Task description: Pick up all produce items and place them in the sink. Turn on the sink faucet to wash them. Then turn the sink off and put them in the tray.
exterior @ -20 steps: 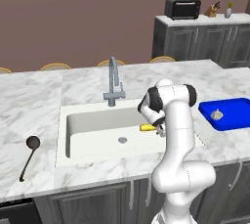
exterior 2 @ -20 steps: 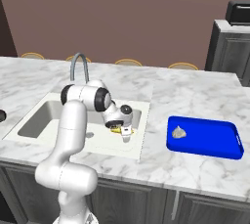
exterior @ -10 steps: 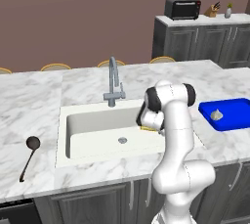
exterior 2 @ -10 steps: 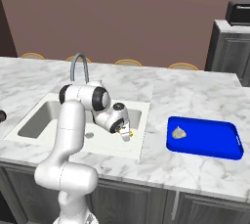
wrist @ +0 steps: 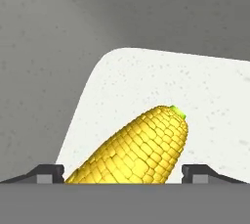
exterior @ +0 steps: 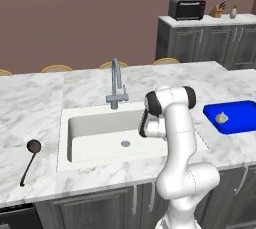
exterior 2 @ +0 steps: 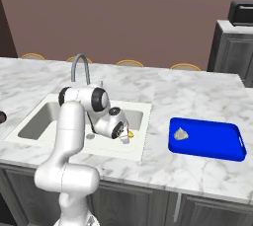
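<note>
From the left, I see the ladle on the worktop, then the sink, where my hand has its fingers apart around the corn cob. The garlic bulb lies on the blue tray at right.

White arm folded forward and down, wrist bent low, gripper pointing downward, jaws spread wide (fingertips well apart)

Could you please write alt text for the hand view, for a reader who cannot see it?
A yellow corn cob with a greenish tip lies between the open hand's two dark fingertips, on the off-white floor of the sink.
</note>
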